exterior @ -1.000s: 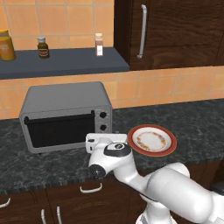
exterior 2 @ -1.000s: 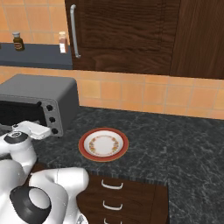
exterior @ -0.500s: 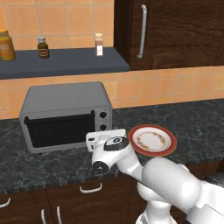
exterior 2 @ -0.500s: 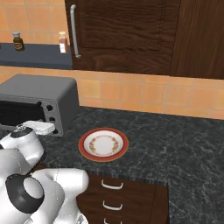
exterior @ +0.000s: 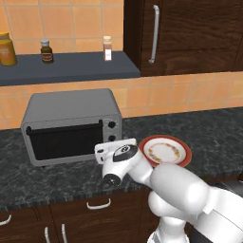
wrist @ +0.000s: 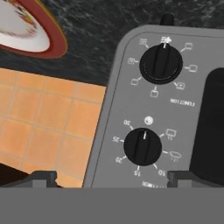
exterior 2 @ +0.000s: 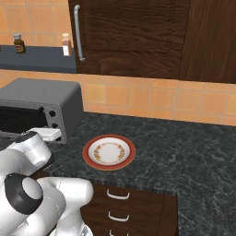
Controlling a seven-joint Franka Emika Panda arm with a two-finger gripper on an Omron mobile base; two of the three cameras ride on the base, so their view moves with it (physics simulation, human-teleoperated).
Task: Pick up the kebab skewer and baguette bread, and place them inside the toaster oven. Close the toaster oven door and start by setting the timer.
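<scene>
The arm has pushed its hand closer to the toaster oven (exterior: 71, 124) since a second ago. The gripper (wrist: 111, 177) now faces the control panel, its fingertips (wrist: 41, 178) spread wide either side of a black knob (wrist: 143, 146), holding nothing. The toaster oven door (exterior: 66, 141) is shut. A red-rimmed plate (exterior 2: 109, 151) sits on the counter (exterior 2: 184, 152) just beside the oven.
</scene>
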